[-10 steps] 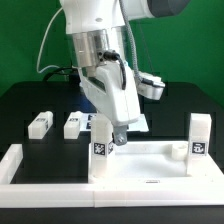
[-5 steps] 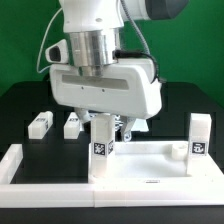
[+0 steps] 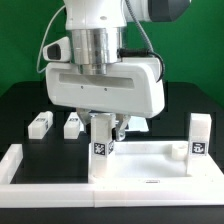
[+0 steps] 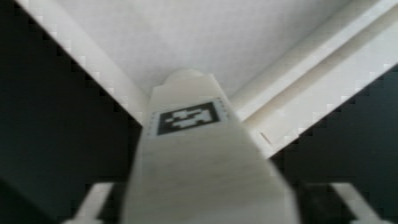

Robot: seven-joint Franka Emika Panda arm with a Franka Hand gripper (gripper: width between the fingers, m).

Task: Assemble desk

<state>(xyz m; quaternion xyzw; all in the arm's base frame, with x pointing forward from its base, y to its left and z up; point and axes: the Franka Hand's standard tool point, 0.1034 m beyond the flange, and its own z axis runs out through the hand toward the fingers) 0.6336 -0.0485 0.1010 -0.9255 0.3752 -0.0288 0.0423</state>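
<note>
**A:** Desk tabletop (image 3: 150, 160) lay at the front of the exterior view, just behind the border wall (image 3: 20, 168). Same spot as a second before?

**B:** Yes. Panel and all four legs had not shifted. Only the arm differed. A second earlier the hand showed edge-on and tilted. Now it faced the camera broadside, square above the upright leg (image 3: 102, 140) at the panel's end toward the exterior view's left.

**A:** Jaws?

**B:** The gripper (image 3: 106, 122) straddled that leg's top. In the wrist view the leg (image 4: 199, 160) ran between two blurred fingers (image 4: 331, 200), with a dark sliver on either side. Could not tell whether the pads pressed on it or stood just off.

**A:** Materials?

**B:** All white matte plastic. Panel was rectangular with a raised rim. Legs were short square blocks, the upright ones showing black-and-white tags. The second upright leg (image 3: 200, 135) stood at the end toward the exterior view's right, well apart from the first.

**A:** Room?

**B:** Open panel surface between the two upright legs. Further back, the first loose leg (image 3: 40, 124) and second loose leg (image 3: 73, 124) lay near each other, not touching, on the black table (image 3: 20, 100).
</note>
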